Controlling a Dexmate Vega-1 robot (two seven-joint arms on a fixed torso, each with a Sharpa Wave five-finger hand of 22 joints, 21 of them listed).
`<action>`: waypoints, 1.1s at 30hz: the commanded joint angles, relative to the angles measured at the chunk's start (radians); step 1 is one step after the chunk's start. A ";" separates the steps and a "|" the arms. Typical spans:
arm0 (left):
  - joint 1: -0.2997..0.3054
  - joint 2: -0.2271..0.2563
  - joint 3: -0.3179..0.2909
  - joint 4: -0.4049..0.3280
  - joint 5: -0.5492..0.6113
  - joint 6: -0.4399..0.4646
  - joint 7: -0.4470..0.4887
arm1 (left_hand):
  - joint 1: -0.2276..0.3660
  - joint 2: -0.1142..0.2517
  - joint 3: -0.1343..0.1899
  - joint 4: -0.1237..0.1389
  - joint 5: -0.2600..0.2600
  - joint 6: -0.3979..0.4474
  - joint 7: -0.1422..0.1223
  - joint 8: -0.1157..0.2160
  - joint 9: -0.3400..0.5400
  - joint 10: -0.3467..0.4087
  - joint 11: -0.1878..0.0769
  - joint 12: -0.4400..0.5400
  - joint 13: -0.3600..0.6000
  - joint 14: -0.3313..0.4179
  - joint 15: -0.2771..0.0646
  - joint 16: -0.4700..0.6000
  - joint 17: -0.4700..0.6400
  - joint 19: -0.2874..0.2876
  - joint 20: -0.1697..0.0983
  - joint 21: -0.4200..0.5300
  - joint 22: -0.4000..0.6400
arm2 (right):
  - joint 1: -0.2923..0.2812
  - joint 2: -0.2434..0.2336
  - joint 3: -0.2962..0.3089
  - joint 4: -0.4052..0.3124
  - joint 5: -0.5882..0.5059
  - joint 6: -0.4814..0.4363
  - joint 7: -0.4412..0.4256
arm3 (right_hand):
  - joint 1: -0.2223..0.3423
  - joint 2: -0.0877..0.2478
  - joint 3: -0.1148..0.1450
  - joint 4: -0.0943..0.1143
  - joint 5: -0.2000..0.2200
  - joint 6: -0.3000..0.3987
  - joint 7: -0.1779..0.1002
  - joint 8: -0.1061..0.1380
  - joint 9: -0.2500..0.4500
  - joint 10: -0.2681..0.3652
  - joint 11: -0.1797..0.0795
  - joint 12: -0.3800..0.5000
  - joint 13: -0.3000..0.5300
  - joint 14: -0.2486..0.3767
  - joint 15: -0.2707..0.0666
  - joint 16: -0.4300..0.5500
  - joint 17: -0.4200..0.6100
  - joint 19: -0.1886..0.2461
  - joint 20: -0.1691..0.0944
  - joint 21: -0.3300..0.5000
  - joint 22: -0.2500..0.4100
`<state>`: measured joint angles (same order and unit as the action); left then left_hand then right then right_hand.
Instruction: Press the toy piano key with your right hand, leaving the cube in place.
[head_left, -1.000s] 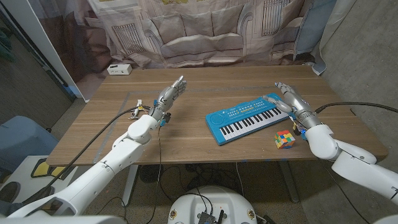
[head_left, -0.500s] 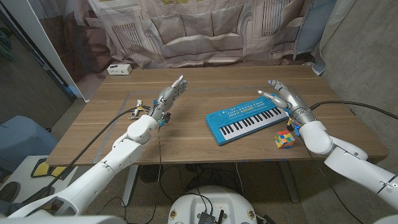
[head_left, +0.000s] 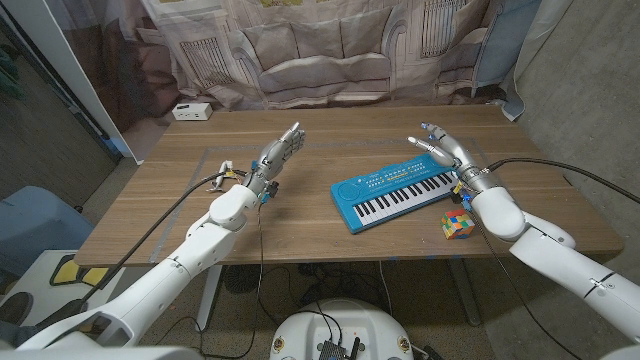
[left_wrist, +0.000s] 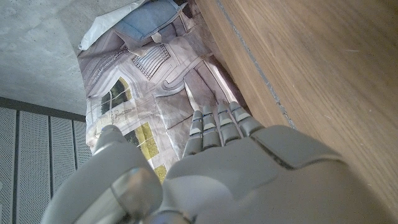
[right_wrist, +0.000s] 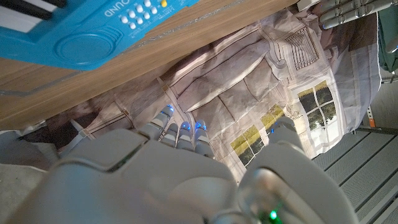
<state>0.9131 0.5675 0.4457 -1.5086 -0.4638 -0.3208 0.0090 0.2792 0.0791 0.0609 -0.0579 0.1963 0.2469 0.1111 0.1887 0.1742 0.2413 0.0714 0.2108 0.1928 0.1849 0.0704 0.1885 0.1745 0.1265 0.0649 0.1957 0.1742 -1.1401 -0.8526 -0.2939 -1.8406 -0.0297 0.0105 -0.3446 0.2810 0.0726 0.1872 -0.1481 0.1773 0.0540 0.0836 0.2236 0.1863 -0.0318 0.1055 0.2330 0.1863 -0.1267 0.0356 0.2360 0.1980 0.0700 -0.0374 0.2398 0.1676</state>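
Evidently no key was pressed yet; the right hand (head_left: 443, 150) hovered, fingers spread and empty, above the blue plastic toy piano's (head_left: 398, 189) far end; the multicoloured cube (head_left: 458, 224) sat just beside the piano's near right corner; the left hand (head_left: 274, 156) stood open, well apart.

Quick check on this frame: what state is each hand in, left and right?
Left hand: open, fingers extended, holding nothing, raised over the table.
Right hand: open, fingers spread, holding nothing, above the toy piano's far end.

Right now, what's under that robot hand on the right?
The right hand hangs over the blue piano's far end, fingers spread. The hand covers the piano's corner there. The cube sits nearer, beside the forearm.
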 joint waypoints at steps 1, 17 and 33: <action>-0.057 -0.053 0.025 0.082 0.009 -0.028 -0.006 | 0.001 0.005 0.004 -0.006 -0.002 0.017 0.007 0.006 0.005 0.013 0.002 0.007 0.004 0.012 0.001 0.003 0.004 0.006 -0.004 0.002 0.003 | 0.066 0.055 -0.030 0.098 0.094 0.184 0.073 | 0.005 -0.008 0.002 0.004 0.002 0.007 0.001 0.003 0.003 0.013 -0.002 0.002 0.001 0.011 -0.001 0.004 0.001 0.022 -0.018 -0.003 0.002; -0.105 -0.083 0.038 0.124 0.025 -0.009 0.011 | 0.001 0.005 0.003 -0.007 -0.002 0.018 0.005 0.005 0.005 0.013 0.002 0.005 0.004 0.014 0.001 0.002 0.004 0.012 -0.006 0.004 0.003 | 0.167 0.141 -0.067 0.265 0.274 0.325 0.222 | 0.006 -0.011 0.001 0.005 0.001 0.005 0.001 -0.005 0.003 0.027 0.000 -0.001 0.001 0.027 0.002 0.003 0.000 0.043 -0.018 -0.006 0.001; -0.115 -0.098 0.046 0.147 0.011 -0.034 -0.017 | 0.001 0.005 0.003 -0.008 -0.002 0.016 0.000 0.003 0.005 0.013 -0.001 0.004 0.004 0.017 0.001 0.002 0.004 0.014 -0.007 0.004 0.003 | 0.219 0.190 -0.088 0.338 0.432 0.373 0.353 | -0.003 -0.017 -0.006 0.010 0.000 0.016 0.014 -0.005 0.003 0.036 0.009 -0.004 0.001 0.031 0.009 0.000 0.002 0.045 -0.012 -0.012 0.002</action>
<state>0.8096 0.4834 0.4914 -1.3956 -0.4225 -0.3246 0.0344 0.2792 0.0791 0.0610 -0.0578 0.1963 0.2591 0.1160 0.1887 0.1742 0.2521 0.0714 0.2108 0.1928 0.1953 0.0727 0.1885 0.1745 0.1325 0.0589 0.1957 0.1742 -0.9523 -0.6924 -0.3662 -1.5386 0.3109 0.3679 -0.0609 0.2792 0.0632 0.1830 -0.1439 0.1773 0.0627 0.0928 0.2236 0.1863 -0.0034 0.1127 0.2329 0.1865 -0.0982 0.0394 0.2360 0.1980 0.1040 -0.0356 0.2322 0.1677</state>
